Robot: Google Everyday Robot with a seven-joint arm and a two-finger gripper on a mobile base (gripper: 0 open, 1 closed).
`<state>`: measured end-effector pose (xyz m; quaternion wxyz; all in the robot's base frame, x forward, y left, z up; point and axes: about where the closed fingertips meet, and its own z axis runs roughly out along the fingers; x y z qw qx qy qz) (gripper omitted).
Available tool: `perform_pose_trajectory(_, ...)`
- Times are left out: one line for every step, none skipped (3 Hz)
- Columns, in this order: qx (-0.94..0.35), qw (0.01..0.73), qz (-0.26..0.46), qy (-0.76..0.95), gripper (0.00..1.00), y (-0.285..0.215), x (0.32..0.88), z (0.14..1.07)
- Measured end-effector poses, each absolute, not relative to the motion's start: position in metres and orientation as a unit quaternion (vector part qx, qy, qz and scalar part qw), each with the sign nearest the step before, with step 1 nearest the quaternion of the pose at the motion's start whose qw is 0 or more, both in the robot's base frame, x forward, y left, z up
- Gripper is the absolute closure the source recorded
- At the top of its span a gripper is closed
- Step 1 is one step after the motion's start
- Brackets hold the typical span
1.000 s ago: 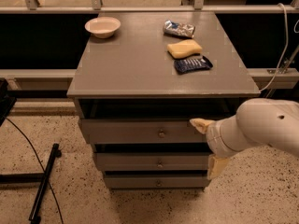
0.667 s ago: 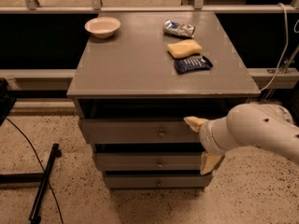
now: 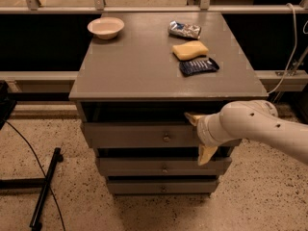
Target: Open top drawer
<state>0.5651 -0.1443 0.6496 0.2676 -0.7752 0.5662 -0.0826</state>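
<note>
Far left on the floor there's a black stand [image 3: 45,186] with a cable running by it, well away from everything else. Then the grey table [image 3: 130,66]. A pale bowl [image 3: 105,27] sits near its back-left corner, upright.

Under the front edge is the top drawer [image 3: 139,134], the tallest front of the three, with a dark gap between it and the tabletop. Its little round knob [image 3: 166,138] is dead centre and nothing is touching it. The two shorter drawers [image 3: 144,166] sit below, both looking closed.

Toward the right side of the table there's a crinkly silver packet [image 3: 185,30] near the back edge, then a yellow sponge [image 3: 190,50] just in front of it, then a dark blue packet [image 3: 198,66] in front of that and a bit closer to the right edge.

The hand [image 3: 199,136] is at the right part of the top drawer's front, to the right of the knob. It's spread wide, with one yellowish finger [image 3: 193,118] up at the top edge of the front and the other down at the bottom edge — can't tell if they're actually pinching the panel.

The fat white arm [image 3: 260,126] comes in from the right, below the table's front-right corner. A white cable [image 3: 288,42] hangs past the right edge.
</note>
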Motion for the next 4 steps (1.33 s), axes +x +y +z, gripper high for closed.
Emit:
perform_pose_trajectory(-0.766, 0.278, -0.064, 0.576, 0.0, -0.148, 0.579, 0.652)
perform_pose_trajectory(-0.762, 0.269, -0.037, 0.588, 0.18, -0.149, 0.583, 0.655)
perform_pose_trajectory(-0.762, 0.248, -0.014, 0.598, 0.42, -0.151, 0.577, 0.651)
perform_pose_trajectory(-0.767, 0.224, 0.007, 0.602, 0.52, -0.155, 0.556, 0.648)
